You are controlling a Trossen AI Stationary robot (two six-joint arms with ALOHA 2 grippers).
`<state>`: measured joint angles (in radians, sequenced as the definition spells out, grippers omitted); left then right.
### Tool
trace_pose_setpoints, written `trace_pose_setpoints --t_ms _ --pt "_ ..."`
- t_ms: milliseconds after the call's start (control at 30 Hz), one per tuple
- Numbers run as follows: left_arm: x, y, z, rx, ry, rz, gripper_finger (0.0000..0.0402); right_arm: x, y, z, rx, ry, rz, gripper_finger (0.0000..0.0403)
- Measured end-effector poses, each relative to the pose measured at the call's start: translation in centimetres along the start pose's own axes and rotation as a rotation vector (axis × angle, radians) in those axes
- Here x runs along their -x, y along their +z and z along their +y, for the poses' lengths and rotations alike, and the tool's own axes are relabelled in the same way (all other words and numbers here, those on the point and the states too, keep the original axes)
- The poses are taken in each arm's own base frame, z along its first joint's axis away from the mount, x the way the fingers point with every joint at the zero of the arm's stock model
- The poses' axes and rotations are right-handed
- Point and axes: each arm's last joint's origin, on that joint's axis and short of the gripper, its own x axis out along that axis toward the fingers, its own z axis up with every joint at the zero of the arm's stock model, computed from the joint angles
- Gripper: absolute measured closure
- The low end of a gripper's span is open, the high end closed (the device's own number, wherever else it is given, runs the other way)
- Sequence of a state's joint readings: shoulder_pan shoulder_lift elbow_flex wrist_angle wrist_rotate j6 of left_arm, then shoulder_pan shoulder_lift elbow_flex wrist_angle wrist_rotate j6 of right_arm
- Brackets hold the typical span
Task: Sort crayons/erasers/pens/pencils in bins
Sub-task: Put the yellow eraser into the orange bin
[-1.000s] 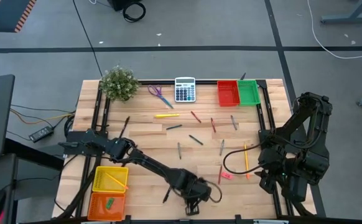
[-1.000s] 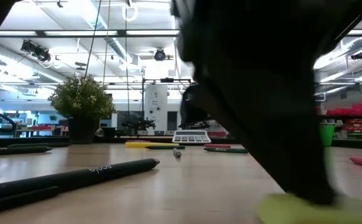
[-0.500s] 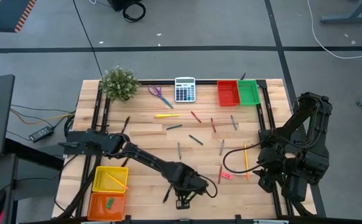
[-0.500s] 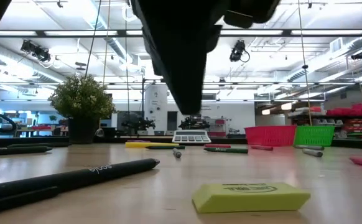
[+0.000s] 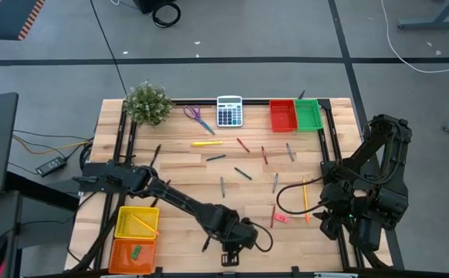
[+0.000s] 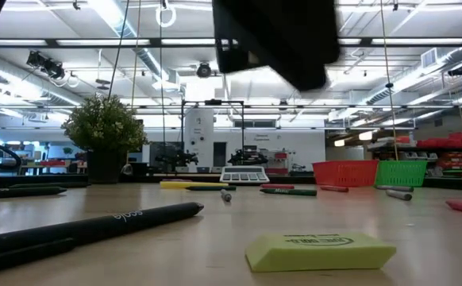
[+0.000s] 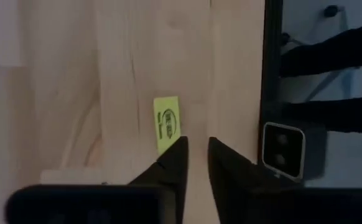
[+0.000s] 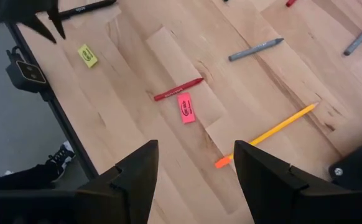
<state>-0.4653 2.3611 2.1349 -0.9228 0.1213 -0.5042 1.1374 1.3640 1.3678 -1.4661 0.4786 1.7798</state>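
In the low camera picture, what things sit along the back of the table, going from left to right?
Potted plant → yellow pen → calculator → red bin → green bin.

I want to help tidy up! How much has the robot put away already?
Just a little. A pencil lies in the yellow bin and a green eraser in the orange bin. Right now the left end effector hangs over the yellow eraser, not holding it. The pink eraser, pens, crayons and other pencils remain on the table.
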Motion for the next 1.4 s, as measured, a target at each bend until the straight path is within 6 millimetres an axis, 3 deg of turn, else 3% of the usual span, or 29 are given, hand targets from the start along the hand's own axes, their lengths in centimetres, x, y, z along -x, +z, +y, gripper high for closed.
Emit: trace_pose_setpoints --t_ms 333,567,967,1400 --pt "-4.2 -1.2 -0.4 -0.026 0.087 0.022 0.0198 0.0 0.0 0.1 -0.015 0.008 0.002 0.0187" --pt "-5.2 -1.8 0.5 -0.004 0.171 0.074 0.0175 0.0 -0.1 0.1 -0.040 0.013 0.003 0.0187" --pt "-6.2 -2.0 0.5 -0.012 0.188 0.078 0.0235 0.0 -0.1 0.1 -0.040 0.013 0.003 0.0187" --pt "-5.9 -1.7 0.2 0.013 0.180 0.072 0.0349 0.0 0.0 -0.2 -0.020 -0.020 -0.004 0.0187"
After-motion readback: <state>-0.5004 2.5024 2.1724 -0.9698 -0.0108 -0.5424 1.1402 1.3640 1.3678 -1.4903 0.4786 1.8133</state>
